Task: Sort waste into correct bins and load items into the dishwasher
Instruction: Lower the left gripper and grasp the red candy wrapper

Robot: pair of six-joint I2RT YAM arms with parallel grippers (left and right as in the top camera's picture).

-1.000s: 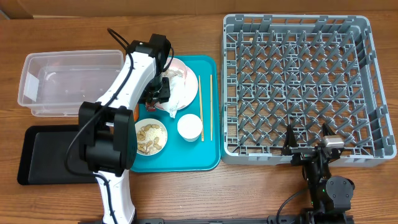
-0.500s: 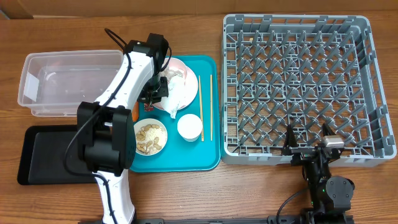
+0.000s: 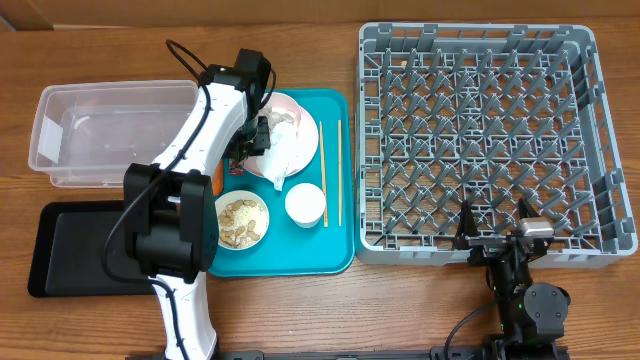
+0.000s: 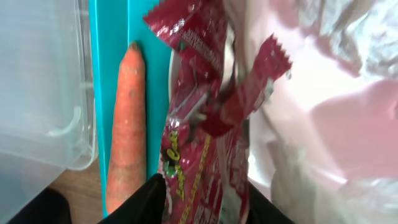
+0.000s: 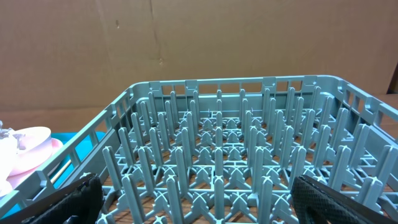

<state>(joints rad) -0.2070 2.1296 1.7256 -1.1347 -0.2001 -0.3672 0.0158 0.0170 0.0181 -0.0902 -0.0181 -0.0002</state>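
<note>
The left hand (image 4: 205,190) straddles the red wrapper (image 4: 199,106), grip unclear; a loose pinch could drop it onto the carrot (image 4: 127,124) beside the hand.

Bright, even light falls from above. In the overhead view only soft, short shadows lie on the wooden table (image 3: 300,310) beside the dish rack (image 3: 480,140), and the clear tub (image 3: 45,150) has a mild white glare. In the left wrist view the red snack wrapper (image 4: 205,124) shines, and the pink plate (image 4: 348,118) is washed out and blurred.
</note>
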